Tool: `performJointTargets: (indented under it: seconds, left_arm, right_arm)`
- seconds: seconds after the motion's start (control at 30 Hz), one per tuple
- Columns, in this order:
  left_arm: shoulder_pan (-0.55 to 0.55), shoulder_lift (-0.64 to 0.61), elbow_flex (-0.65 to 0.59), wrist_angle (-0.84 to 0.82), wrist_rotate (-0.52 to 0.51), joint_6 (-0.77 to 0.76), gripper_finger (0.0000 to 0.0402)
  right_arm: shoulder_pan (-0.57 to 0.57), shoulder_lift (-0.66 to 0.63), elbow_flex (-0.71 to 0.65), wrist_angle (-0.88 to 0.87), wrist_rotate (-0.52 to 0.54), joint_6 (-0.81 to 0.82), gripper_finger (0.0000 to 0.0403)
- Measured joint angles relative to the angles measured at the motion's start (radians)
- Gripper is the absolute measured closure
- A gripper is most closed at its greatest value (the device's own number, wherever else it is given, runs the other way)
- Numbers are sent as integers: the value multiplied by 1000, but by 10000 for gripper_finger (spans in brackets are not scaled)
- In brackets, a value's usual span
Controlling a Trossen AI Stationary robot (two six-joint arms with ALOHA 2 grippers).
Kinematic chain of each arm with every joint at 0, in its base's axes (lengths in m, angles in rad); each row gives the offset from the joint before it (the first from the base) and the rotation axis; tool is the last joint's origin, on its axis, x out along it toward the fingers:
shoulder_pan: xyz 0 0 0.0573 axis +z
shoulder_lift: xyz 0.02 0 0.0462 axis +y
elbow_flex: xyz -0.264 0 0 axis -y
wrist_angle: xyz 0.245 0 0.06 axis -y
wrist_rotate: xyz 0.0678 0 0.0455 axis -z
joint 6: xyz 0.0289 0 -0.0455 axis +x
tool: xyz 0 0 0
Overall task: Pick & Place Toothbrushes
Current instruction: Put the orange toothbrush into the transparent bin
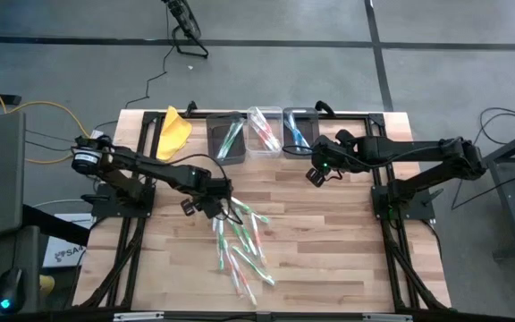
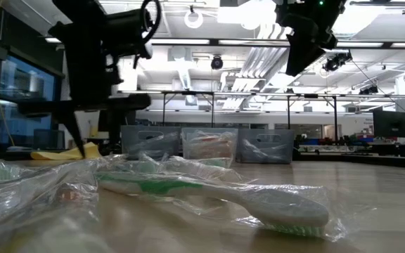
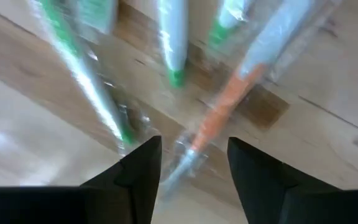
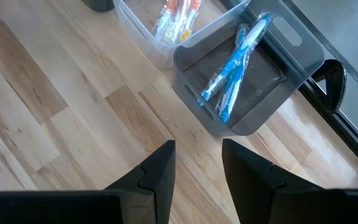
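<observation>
Several toothbrushes [image 1: 241, 240] in clear wrappers lie in a loose pile on the wooden table [image 1: 329, 241], near its middle. My left gripper [image 1: 206, 206] is at the pile's far left end, pointing steeply down and open. In the left wrist view its fingers [image 3: 143, 167] stand on either side of the tip of an orange-handled toothbrush [image 3: 224, 111]; whether they touch it I cannot tell. A green toothbrush [image 2: 188, 188] lies close by in the low view. My right gripper [image 4: 197, 163] hovers open and empty above the table, near the bin holding blue toothbrushes [image 4: 234, 70].
Three small bins [image 1: 265, 132] stand in a row at the far edge, holding green, orange and blue brushes. A yellow cloth [image 1: 173, 132] lies at the far left. Bare wood lies to the right of the pile and toward the near edge.
</observation>
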Motion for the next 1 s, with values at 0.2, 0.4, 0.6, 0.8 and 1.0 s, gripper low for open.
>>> performJointTargets:
  seconds: [0.2,0.4,0.6,0.8,1.0]
  left_arm:
    - [0,36,-3,-23,-6,15,238]
    - [0,70,3,-35,-5,13,303]
    - [0,62,8,-93,-11,-121,387]
    - [0,35,25,-184,-35,-222,394]
    - [1,-87,26,-167,-90,-265,394]
  right_arm:
    - [0,0,0,1,0,6,278]
    - [0,0,0,5,0,14,278]
    - [0,12,0,4,-17,19,278]
    - [1,38,0,12,-15,3,278]
    - [39,76,0,155,65,-86,278]
